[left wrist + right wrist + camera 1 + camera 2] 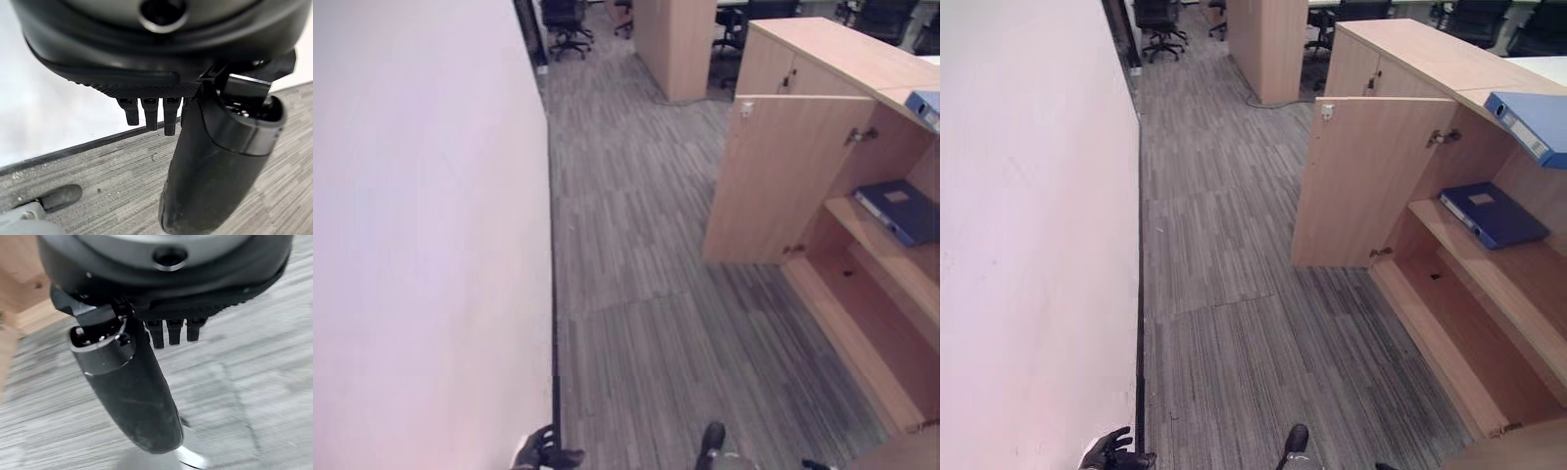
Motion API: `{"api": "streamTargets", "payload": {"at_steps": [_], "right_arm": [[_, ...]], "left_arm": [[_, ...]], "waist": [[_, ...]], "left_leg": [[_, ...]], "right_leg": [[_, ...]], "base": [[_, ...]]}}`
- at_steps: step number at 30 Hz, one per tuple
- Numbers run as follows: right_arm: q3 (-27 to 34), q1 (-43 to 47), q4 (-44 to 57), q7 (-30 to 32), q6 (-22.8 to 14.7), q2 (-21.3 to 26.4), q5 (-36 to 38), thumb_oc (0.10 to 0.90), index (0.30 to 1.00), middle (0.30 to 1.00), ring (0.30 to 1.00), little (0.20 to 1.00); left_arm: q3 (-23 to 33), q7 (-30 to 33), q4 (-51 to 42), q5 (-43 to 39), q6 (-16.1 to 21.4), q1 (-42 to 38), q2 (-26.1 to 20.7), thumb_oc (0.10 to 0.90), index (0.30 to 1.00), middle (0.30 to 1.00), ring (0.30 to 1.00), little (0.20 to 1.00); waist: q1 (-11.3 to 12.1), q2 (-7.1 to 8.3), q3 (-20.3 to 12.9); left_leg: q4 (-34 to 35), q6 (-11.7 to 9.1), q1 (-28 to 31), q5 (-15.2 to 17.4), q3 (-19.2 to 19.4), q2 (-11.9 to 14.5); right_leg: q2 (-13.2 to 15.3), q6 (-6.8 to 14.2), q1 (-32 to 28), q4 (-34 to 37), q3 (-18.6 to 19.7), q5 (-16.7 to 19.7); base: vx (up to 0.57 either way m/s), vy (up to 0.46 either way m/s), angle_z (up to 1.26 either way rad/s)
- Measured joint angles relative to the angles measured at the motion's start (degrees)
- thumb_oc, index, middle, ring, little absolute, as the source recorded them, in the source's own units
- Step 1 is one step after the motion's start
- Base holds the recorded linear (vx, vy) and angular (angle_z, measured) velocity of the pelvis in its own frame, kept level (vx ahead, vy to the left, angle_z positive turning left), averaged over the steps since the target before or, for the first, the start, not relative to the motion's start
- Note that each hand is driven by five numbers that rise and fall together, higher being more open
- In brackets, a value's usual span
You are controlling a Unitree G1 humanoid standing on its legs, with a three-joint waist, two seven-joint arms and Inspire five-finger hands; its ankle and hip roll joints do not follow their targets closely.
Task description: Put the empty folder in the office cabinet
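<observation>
A dark blue folder (1492,216) lies flat on the middle shelf of the open wooden office cabinet (1489,284). A lighter blue folder (1528,125) rests on the cabinet's top. My left hand (1114,453) hangs low beside the wall, far from the cabinet. In the left wrist view its thumb (215,166) and fingers (149,111) are relaxed over the carpet and hold nothing. In the right wrist view my right hand (132,391) also hangs over the carpet with straight fingers and nothing in it.
A long white wall (421,245) runs along the left. The cabinet's door (783,176) stands open into the grey carpeted aisle (636,294). Further back are a tall wooden unit (674,44) and black office chairs (566,24).
</observation>
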State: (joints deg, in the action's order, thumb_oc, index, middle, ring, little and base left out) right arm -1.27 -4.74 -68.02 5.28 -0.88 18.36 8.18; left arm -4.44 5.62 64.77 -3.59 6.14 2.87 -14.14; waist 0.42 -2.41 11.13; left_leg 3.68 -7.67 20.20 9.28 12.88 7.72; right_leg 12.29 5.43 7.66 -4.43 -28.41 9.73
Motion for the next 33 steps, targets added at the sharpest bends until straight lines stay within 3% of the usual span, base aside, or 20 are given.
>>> {"api": "streamTargets", "payload": {"at_steps": [3, 5, 6, 9, 10, 13, 15, 16, 17, 18, 19, 20, 22, 23, 24, 25, 26, 27, 30, 33], "right_arm": [[-0.2, 0.3, -0.2, -0.4, 0.1, -0.3, 0.0, 0.8, 0.9, 0.9, 0.9, 0.9], [-0.4, 0.3, 0.1, -1.0, 0.0, -0.2, -0.1, 0.8, 0.9, 0.9, 0.9, 0.9], [-0.3, 0.6, 0.3, -1.0, -0.1, 0.1, -0.1, 0.8, 0.9, 0.9, 0.9, 0.9], [-0.4, 1.2, 0.4, -1.2, -0.2, -0.1, -0.1, 0.8, 0.9, 0.9, 0.9, 0.9], [-0.4, 1.2, 1.0, -1.4, -0.7, -0.1, 0.3, 0.8, 0.9, 0.9, 0.9, 0.9], [-0.6, 1.8, 1.8, -1.3, -1.1, 0.1, 1.1, 0.8, 0.9, 0.9, 0.9, 0.9], [-1.4, 2.3, 1.8, -1.5, -1.2, -0.1, 1.2, 0.8, 0.9, 0.9, 0.9, 0.9], [-1.4, 2.3, 1.9, -1.5, -1.1, 0.5, 1.6, 0.8, 0.9, 0.9, 0.9, 0.9], [-1.3, 2.4, 1.6, -1.5, -1.4, 0.6, 1.6, 0.8, 0.9, 0.9, 0.9, 0.9], [-1.5, 2.8, 1.7, -1.4, -1.6, 0.8, 1.6, 0.8, 0.9, 0.9, 0.9, 0.9], [-1.6, 3.0, 2.0, -1.1, -1.4, 1.1, 1.6, 0.8, 0.9, 0.9, 0.9, 0.9], [-2.1, 3.8, 1.0, -1.0, -1.3, 1.2, 1.6, 0.8, 0.9, 0.9, 0.9, 0.9], [-2.4, 4.1, -0.1, -1.0, -1.1, 0.8, 1.7, 0.8, 0.9, 0.9, 0.9, 0.9], [-2.6, 3.6, 0.0, -1.2, -1.0, 0.9, 2.0, 0.8, 0.9, 0.9, 0.9, 0.9], [-2.7, 3.4, 0.1, -1.1, -1.0, 0.6, 2.0, 0.8, 0.9, 0.9, 0.9, 0.9], [-3.3, 3.2, 0.1, -1.0, -0.9, 0.2, 2.0, 0.8, 0.9, 0.9, 0.9, 0.9], [-3.8, 3.2, -0.2, -1.0, -0.8, 0.2, 2.0, 0.8, 0.9, 0.9, 0.9, 0.9], [-4.3, 2.9, -0.2, -1.1, -0.7, 0.2, 2.0, 0.8, 0.9, 0.9, 0.9, 0.9], [-4.8, 2.2, -0.3, -1.0, -0.6, 0.6, 2.0, 0.8, 0.9, 0.9, 0.9, 0.9], [-5.9, 2.6, -0.3, -1.0, -0.7, 0.2, 1.4, 0.8, 0.9, 0.9, 0.9, 0.9]], "left_arm": [[0.0, 0.0, 0.5, 0.0, -1.4, 1.2, -0.5, 0.8, 0.9, 0.9, 0.9, 0.9], [0.0, 0.0, 0.4, 0.0, -1.4, 1.5, -0.7, 0.8, 0.9, 0.9, 0.9, 0.9], [0.0, 0.0, 0.4, 0.0, -1.5, 0.9, -0.4, 0.8, 0.9, 0.9, 0.9, 0.9], [-0.1, 0.1, 0.3, 0.0, -1.6, 0.4, -0.4, 0.8, 0.9, 0.9, 0.9, 0.9], [-0.9, 0.2, 0.3, 0.0, -1.7, -0.2, -0.5, 0.8, 0.9, 0.9, 0.9, 0.9], [-1.6, 0.1, 0.1, 0.0, -1.6, -2.1, -0.5, 0.8, 0.9, 0.9, 0.9, 0.9], [-1.9, 0.2, 0.3, 0.0, -1.6, -2.4, -0.5, 0.8, 0.9, 0.9, 0.9, 0.9], [-2.1, 0.2, -0.6, -0.1, -1.9, -2.5, 0.1, 0.8, 0.9, 0.9, 0.9, 0.9], [-2.6, 0.2, -0.7, -0.1, -2.0, -2.1, 0.3, 0.8, 0.9, 0.9, 0.9, 0.9], [-3.2, 0.1, -0.7, -0.1, -2.0, -2.6, 0.5, 0.8, 0.9, 0.9, 0.9, 0.9], [-2.8, 0.2, -0.7, -0.1, -2.0, -2.5, 1.1, 0.8, 0.9, 0.9, 0.9, 0.9], [-3.2, 0.2, 0.4, -0.1, -2.0, -3.4, 1.7, 0.8, 0.9, 0.9, 0.9, 0.9], [-4.0, 0.2, 0.0, -0.1, -1.8, -3.7, 1.7, 0.8, 0.9, 0.9, 0.9, 0.9], [-4.7, 0.1, -0.5, -0.1, -1.1, -4.0, 1.8, 0.8, 0.9, 0.9, 0.9, 0.9], [-4.8, 0.1, -0.6, -0.1, -1.1, -4.0, 1.8, 0.8, 0.9, 0.9, 0.9, 0.9], [-5.1, 0.0, -0.4, -0.1, -1.0, -3.9, 1.9, 0.8, 0.9, 0.9, 0.9, 0.9], [-5.1, 0.0, -0.1, -0.1, -1.0, -3.9, 2.0, 0.8, 0.9, 0.9, 0.9, 0.9], [-5.1, 0.0, 0.4, -0.1, -1.0, -3.8, 2.0, 0.8, 0.9, 0.9, 0.9, 0.9], [-4.5, 0.0, 0.2, -0.6, -0.4, -4.4, 2.6, 0.8, 0.9, 0.9, 0.9, 0.9], [-3.1, 0.2, 2.7, -0.6, 0.5, -6.4, 2.5, 0.8, 0.9, 0.9, 0.9, 0.9]], "waist": [[-0.1, -1.02, 0.2], [-0.4, -1.25, 0.3], [-1.3, -2.37, 0.8], [-2.2, -2.92, 0.9], [-3.6, -3.18, 0.6], [-3.9, -3.52, 0.4], [-5.2, -2.66, 0.3], [-5.5, -1.93, 0.3], [-5.0, -0.95, 0.4], [-5.7, -0.49, 0.4], [-6.3, 0.15, 0.6], [-5.9, 0.71, 0.9], [-5.1, 1.79, 1.0], [-4.3, 2.34, 1.0], [-4.6, 2.17, 1.1], [-3.7, 2.19, 1.1], [-2.7, 1.95, 1.1], [-1.6, 0.82, 1.6], [-0.8, -2.41, 2.4], [1.7, -2.6, 2.5]], "left_leg": [[-0.1, 0.1, 0.3, 0.8, 3.4, -0.4], [-0.8, 0.1, -0.1, 0.8, 4.0, -0.8], [-0.9, 0.0, -0.3, 0.9, 3.7, -0.2], [-2.7, -0.2, -0.5, 0.8, 3.3, 0.7], [-5.7, -0.2, -1.6, 0.8, 2.1, 2.2], [-9.6, -2.1, -3.2, -0.5, 1.3, 4.4], [-20.2, -7.1, -7.7, -3.5, -0.6, 7.4], [-29.6, -8.0, -10.5, -7.8, -2.4, 8.3], [-36.3, -7.3, -13.3, -12.3, -4.6, 8.2], [-41.6, -8.4, -15.8, -14.9, -5.7, 8.1], [-42.8, -8.4, -17.3, -15.5, -6.5, 7.9], [-45.8, -6.6, -19.3, -13.5, -4.0, 8.0], [-42.9, -5.1, -19.9, -9.9, -1.2, 7.2], [-34.2, -4.5, -21.4, -9.7, 0.3, 6.9], [-30.3, -4.9, -22.8, -9.9, -0.3, 7.0], [-16.7, -4.8, -22.1, -10.2, -2.3, 5.6], [-7.1, -5.1, -21.5, -11.8, -3.2, 4.8], [1.4, -5.5, -21.7, -14.5, -7.4, 4.1], [1.5, -6.1, -26.9, -19.4, -13.2, 4.1], [1.4, -6.3, -31.0, -19.6, -14.8, 3.3]], "right_leg": [[4.5, -0.4, 2.9, -6.6, -7.1, -2.3], [5.3, -1.7, 4.3, -8.6, -7.0, -3.1], [5.4, -2.4, 5.1, -10.7, -6.2, -4.7], [5.0, -2.2, 5.9, -14.6, -4.5, -8.1], [3.3, -2.5, 5.6, -15.0, -2.8, -10.0], [-0.6, -3.2, 5.4, -13.3, -1.7, -11.0], [-4.3, -3.3, 2.0, -7.1, -0.3, -10.9], [-7.0, -5.5, -0.5, -4.1, 0.5, -9.9], [-7.0, -6.4, -1.3, -3.3, 2.9, -9.9], [-7.8, -8.0, -2.4, -2.5, 4.5, -10.1], [-8.2, -8.5, -3.2, -2.0, 4.9, -10.2], [-9.5, -10.4, -5.2, -0.2, 8.4, -9.7], [-9.7, -10.8, -6.7, 2.1, 10.8, -8.9], [-10.4, -10.7, -8.4, 4.3, 12.9, -8.3], [-11.2, -10.3, -9.6, 5.8, 13.8, -7.8], [-11.9, -8.7, -11.5, 8.7, 16.0, -6.6], [-12.5, -8.3, -12.1, 10.0, 18.0, -6.5], [-13.5, -9.0, -12.4, 10.0, 19.9, -6.5], [-15.8, -10.2, -15.3, 10.0, 22.6, -8.0], [-15.2, -9.3, -16.8, 8.9, 29.5, -9.7]], "base": [[0.22, -0.11, -0.49], [0.22, -0.12, -0.16], [0.27, -0.174, 0.02], [0.27, -0.229, 0.02], [0.19, -0.241, 0.03], [0.2, -0.272, -0.22], [0.25, -0.3, -0.38], [0.3, -0.255, -0.81], [0.24, -0.143, -1.03], [0.34, -0.157, -0.78], [0.39, -0.037, -0.78], [0.28, 0.01, -0.77], [0.25, 0.076, -0.88], [0.31, 0.153, -0.77], [0.47, 0.218, -0.95], [0.35, 0.168, -0.83], [0.52, 0.165, -1.25], [0.28, 0.059, -1.1], [0.43, 0.068, -0.74], [0.57, 0.217, -1.16]]}}
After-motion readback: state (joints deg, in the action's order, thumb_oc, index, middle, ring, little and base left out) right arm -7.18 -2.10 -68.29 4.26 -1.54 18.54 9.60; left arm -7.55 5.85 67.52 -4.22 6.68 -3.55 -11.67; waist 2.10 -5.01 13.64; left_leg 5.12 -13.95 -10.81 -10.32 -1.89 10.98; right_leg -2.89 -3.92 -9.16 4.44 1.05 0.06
